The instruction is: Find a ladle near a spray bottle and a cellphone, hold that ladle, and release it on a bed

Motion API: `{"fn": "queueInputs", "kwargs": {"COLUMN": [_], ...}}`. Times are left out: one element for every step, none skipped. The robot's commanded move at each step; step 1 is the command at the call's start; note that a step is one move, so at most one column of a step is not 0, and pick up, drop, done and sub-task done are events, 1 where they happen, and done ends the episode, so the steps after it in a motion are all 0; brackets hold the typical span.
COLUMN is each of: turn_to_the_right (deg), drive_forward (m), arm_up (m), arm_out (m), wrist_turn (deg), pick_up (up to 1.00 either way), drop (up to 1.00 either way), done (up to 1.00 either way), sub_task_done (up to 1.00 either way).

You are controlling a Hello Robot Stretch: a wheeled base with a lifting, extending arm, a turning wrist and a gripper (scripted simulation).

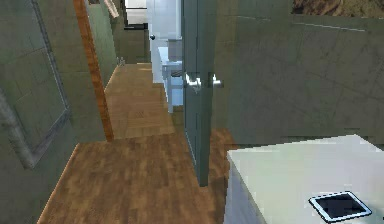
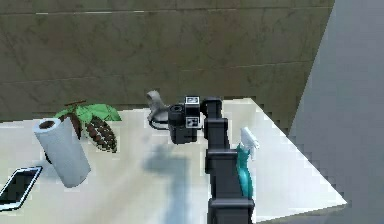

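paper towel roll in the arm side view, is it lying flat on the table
No, the paper towel roll stands on end on the white table, just right of the flat dark-screened phone.

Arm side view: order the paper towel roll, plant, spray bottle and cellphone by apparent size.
1. paper towel roll and plant: they look alike, so unranked.
2. spray bottle.
3. cellphone, cut off at the picture's edge, so unsure.
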Motion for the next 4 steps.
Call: {"fn": "queueInputs", "kwargs": {"turn_to_the_right": [0.0, 0.0, 0.0, 0.0], "drive_forward": [0.0, 0.0, 0.0, 0.0], "arm_up": [0.1, 0.0, 0.0, 0.0], "arm_out": [0.0, 0.0, 0.0, 0.0], "wrist_turn": [0.0, -45.0, -45.0, -24.0], "pick_up": [0.0, 0.0, 0.0, 0.0], "drop": [0.0, 0.0, 0.0, 0.0], "done": [0.0, 0.0, 0.0, 0.0], "sub_task_done": [0.0, 0.0, 0.0, 0.0]}}
